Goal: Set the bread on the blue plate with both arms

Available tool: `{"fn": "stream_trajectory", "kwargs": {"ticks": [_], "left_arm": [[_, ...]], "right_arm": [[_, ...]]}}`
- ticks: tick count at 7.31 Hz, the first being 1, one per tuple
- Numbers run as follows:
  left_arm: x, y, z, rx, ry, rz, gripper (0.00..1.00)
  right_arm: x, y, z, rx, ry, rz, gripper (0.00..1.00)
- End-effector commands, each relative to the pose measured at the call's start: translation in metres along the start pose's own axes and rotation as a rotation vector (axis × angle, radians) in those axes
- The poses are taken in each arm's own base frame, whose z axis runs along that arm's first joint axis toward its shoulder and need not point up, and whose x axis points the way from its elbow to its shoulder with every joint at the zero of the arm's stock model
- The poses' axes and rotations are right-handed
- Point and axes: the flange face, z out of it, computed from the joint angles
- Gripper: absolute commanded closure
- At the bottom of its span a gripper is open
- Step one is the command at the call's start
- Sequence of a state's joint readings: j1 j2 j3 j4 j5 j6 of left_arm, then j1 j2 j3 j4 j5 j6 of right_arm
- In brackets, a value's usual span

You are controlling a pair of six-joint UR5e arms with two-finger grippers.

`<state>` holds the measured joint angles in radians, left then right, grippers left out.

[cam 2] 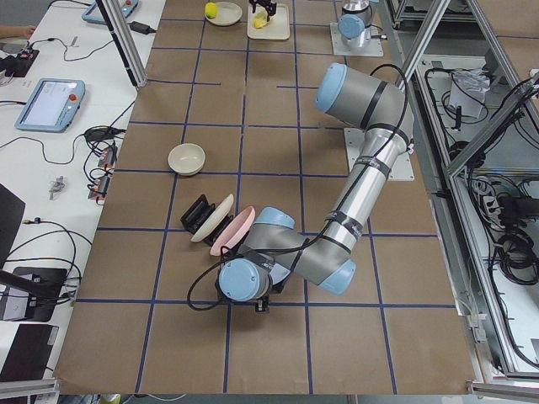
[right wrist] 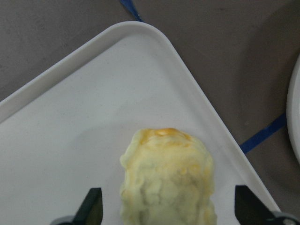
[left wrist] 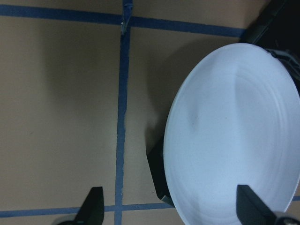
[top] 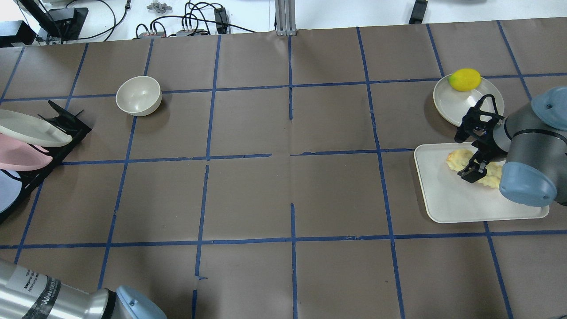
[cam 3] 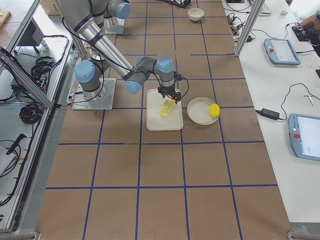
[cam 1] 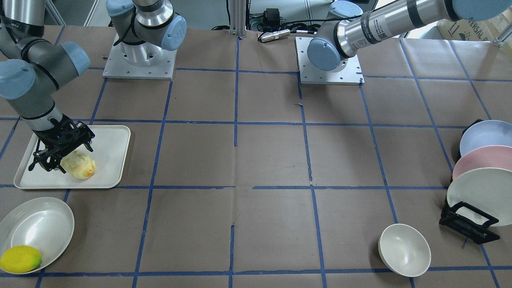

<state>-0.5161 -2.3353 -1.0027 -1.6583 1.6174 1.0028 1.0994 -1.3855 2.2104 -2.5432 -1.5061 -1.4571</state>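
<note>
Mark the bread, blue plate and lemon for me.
bread (cam 1: 82,166): front-facing view, middle of the exposed part of the loaf.
blue plate (left wrist: 234,136): left wrist view, centre of its face.
lemon (top: 464,79): overhead view, middle of its rind.

The front camera faced the robot, looking steeply down; the overhead one looked forward from behind it. Both shared the white tray (cam 1: 114,156), at nine and three o'clock respectively. The wrist cameras looked down from close.
</note>
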Motion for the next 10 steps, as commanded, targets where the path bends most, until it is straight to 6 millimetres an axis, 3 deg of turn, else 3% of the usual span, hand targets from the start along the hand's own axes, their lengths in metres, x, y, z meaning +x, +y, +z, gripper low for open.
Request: {"fn": "stream_trajectory", "kwargs": {"ticks": [1, 3, 4, 5, 7, 9, 10], "left_arm": [[-0.009, -0.014, 0.032, 0.002, 0.067, 0.035, 0.0], [-0.005, -0.025, 0.036, 0.017, 0.08, 0.054, 0.03], [0.0, -0.03, 0.035, 0.031, 0.091, 0.06, 0.21], [0.001, -0.031, 0.039, 0.029, 0.097, 0.082, 0.37], [0.0, -0.031, 0.037, 0.025, 0.089, 0.091, 0.46], [-0.001, -0.031, 0.032, 0.031, 0.08, 0.093, 0.5], [-0.003, -0.032, 0.03, 0.032, 0.075, 0.094, 0.59]], "right_arm": [[-0.002, 0.0, 0.004, 0.001, -0.002, -0.002, 0.02], [-0.001, 0.003, 0.015, -0.007, 0.016, -0.002, 0.02], [-0.001, 0.003, 0.017, -0.005, 0.013, 0.0, 0.03], [-0.001, 0.004, 0.017, -0.01, 0.012, 0.009, 0.16], [-0.009, 0.006, 0.016, -0.024, 0.002, 0.059, 0.65], [-0.011, 0.009, -0.004, -0.067, 0.022, 0.103, 0.84], [-0.016, 0.007, -0.039, -0.072, -0.014, 0.147, 0.85]]}}
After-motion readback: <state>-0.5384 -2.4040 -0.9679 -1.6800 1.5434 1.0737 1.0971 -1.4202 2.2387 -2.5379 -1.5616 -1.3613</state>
